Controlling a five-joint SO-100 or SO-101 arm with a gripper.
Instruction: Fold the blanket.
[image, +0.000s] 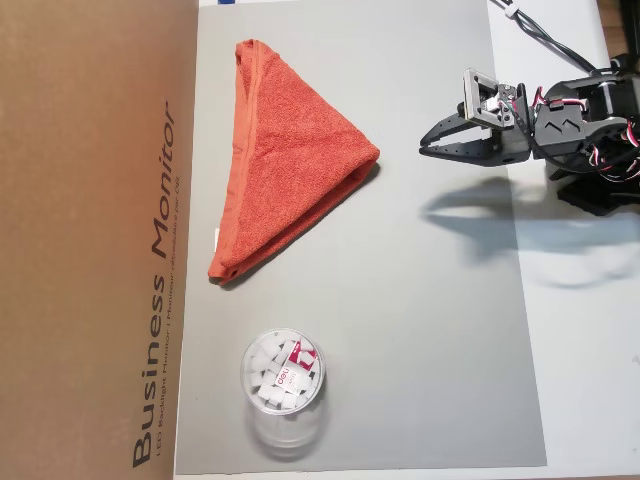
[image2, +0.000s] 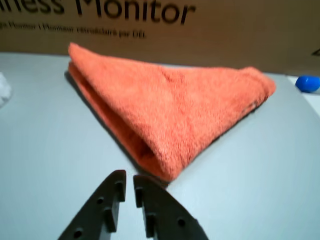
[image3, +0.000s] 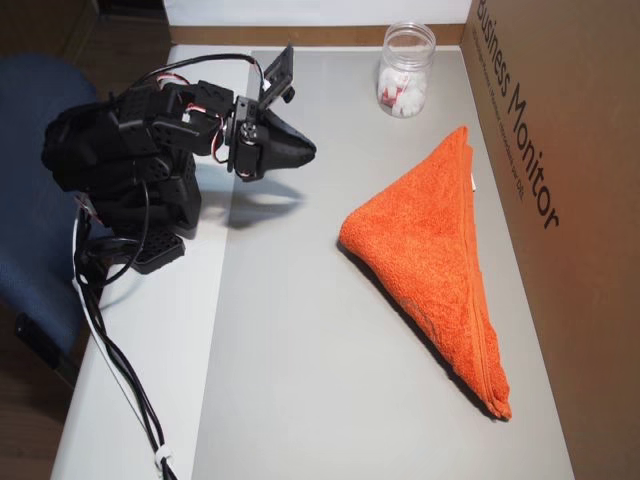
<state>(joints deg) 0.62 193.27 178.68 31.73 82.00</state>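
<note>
- Nearest in the wrist view: my black two-finger gripper (image2: 128, 181), fingertips almost together with only a thin slit between them, holding nothing. It hangs above the mat, clear of the cloth.
- Just beyond it, the orange-red terry-cloth blanket (image2: 170, 107) lies on the grey mat (image2: 260, 165), already folded into a triangle. Its blunt folded corner points at the gripper; the long hemmed edge runs along the far side.
- In an overhead view the blanket (image: 285, 170) sits at the mat's upper left, the gripper (image: 428, 142) well apart to its right, arm pulled back over the white table edge.
- Far side: brown cardboard monitor box (image2: 240, 27) right behind the blanket's long edge. Small blue object (image2: 307, 83) at far right; can't tell what it is.
- Clear plastic jar of white pieces (image: 283, 385) stands on the mat, apart from the blanket, near the box.
- My read: one fold looks done; another may be wanted.
- Risks: the near-closed jaws would push the corner rather than grip it, and could shove the cloth into the box. Pinching only the top layer would peel the fold open. A wide sweep could tip the jar.
</note>
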